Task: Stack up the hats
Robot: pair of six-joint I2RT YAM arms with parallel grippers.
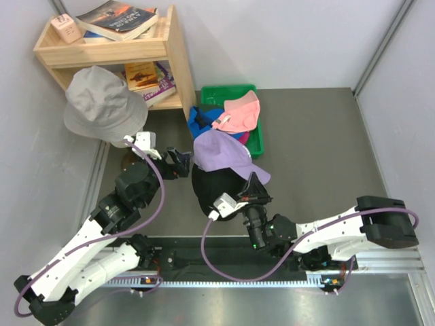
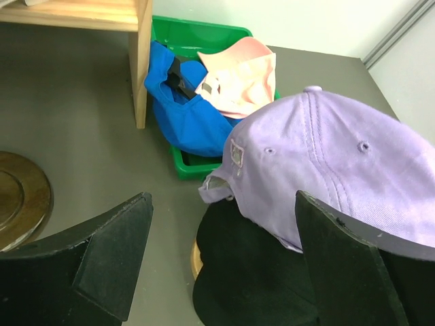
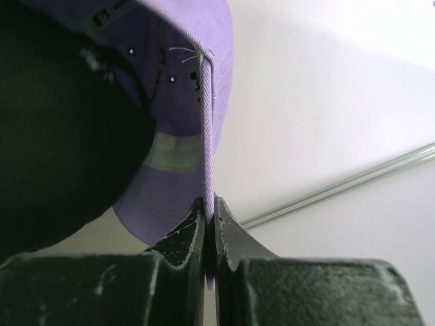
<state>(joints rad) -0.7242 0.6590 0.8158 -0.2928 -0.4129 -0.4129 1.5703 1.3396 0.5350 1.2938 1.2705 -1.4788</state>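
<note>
The right gripper (image 3: 209, 207) was clamped on the brim of the lavender cap (image 1: 217, 153), which lay crown-up over the black cap (image 1: 207, 190) at mid-table. The lavender cap's long axis ran from its crown at the far left to its brim at the near right, toward that arm. The left gripper (image 1: 179, 163) stood spread wide and empty just left of the pair. The blue cap (image 1: 202, 121) and pink cap (image 1: 241, 112) lay in the green tray (image 1: 228, 90) beyond.

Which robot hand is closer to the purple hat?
Right. The right gripper is pinched shut on the lavender cap's brim. The left gripper is open just beside the cap's back edge.
</note>
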